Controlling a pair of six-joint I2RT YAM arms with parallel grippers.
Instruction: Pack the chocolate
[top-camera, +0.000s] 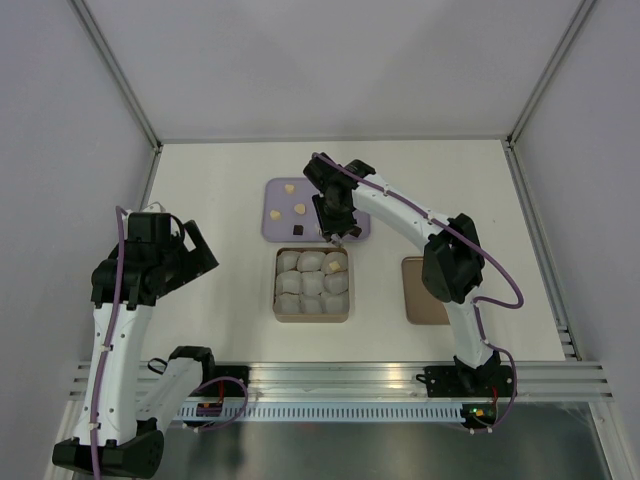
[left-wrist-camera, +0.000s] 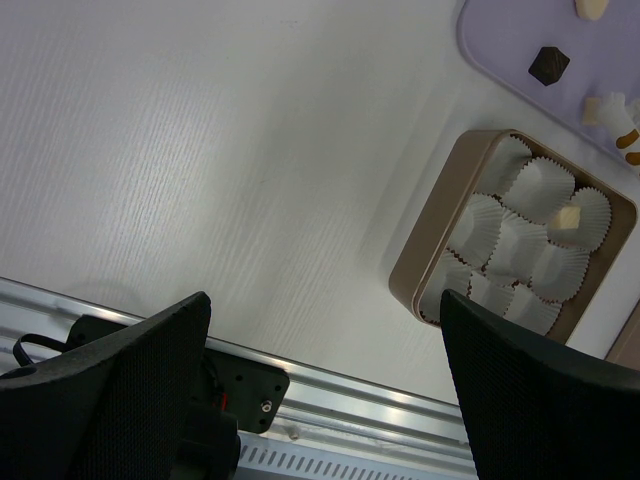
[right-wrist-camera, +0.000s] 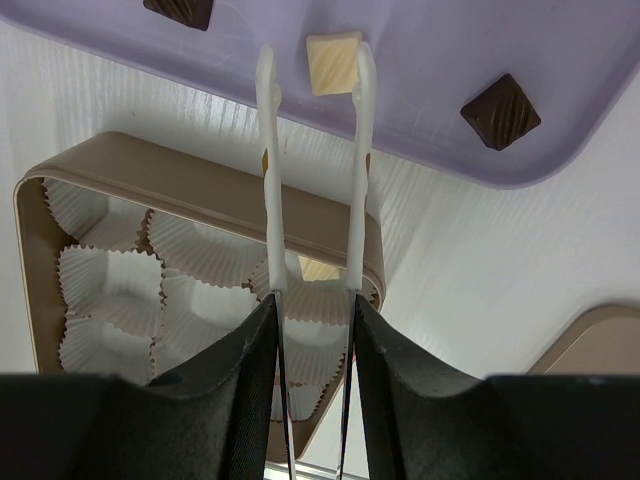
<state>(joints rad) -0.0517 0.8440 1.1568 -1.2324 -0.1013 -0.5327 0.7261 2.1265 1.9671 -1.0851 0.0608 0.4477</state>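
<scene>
Clasping tongs (right-wrist-camera: 270, 180) flanking a cream chocolate (right-wrist-camera: 333, 62), right tool (right-wrist-camera: 313, 335); left tool (left-wrist-camera: 325, 330) wide open, empty.

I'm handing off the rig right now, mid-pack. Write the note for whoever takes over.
Left tool: open, empty, hovering left of the box.
Right tool: shut on the tongs, tips either side of a cream piece over the tray; can't tell if it is pinched yet.
Done: one packed piece sits in a corner cup.
Left: the rest on the tray, at least three cream ones and two dark ones.
</scene>
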